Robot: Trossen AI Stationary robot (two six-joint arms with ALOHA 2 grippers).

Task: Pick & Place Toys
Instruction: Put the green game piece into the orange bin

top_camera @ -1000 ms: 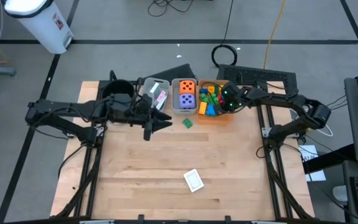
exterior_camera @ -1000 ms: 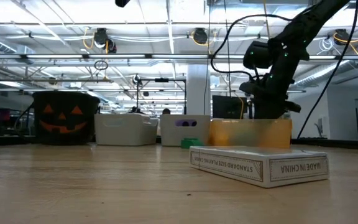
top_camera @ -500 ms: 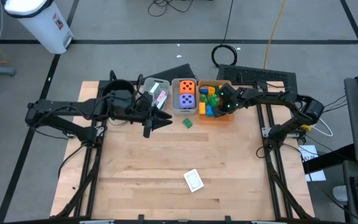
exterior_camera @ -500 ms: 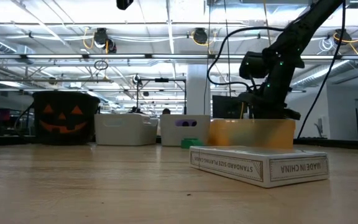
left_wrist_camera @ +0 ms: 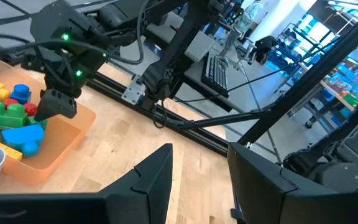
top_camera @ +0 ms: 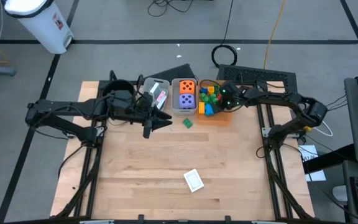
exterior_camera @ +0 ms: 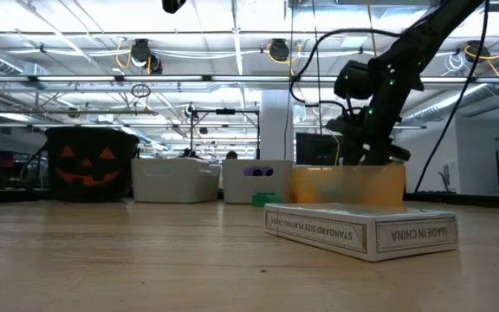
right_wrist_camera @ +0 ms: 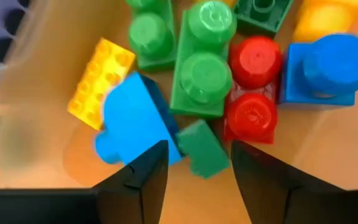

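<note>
Stubby bright plastic blocks (right_wrist_camera: 204, 68), seemingly studded, heaped together.

Orange bin (exterior_camera: 347, 185) hides its blocks in low view (translucent wall, contents just a blur).

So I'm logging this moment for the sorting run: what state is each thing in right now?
Right gripper: jaws open, empty, over the orange bin.
Left gripper: jaws apart, empty, waiting near the grey bins.
Orange bin: holds the plastic blocks.
Middle grey bin: holds the orange and purple dice.
Green block: loose on the table.
Card box: flat on the table, unsorted.
</note>
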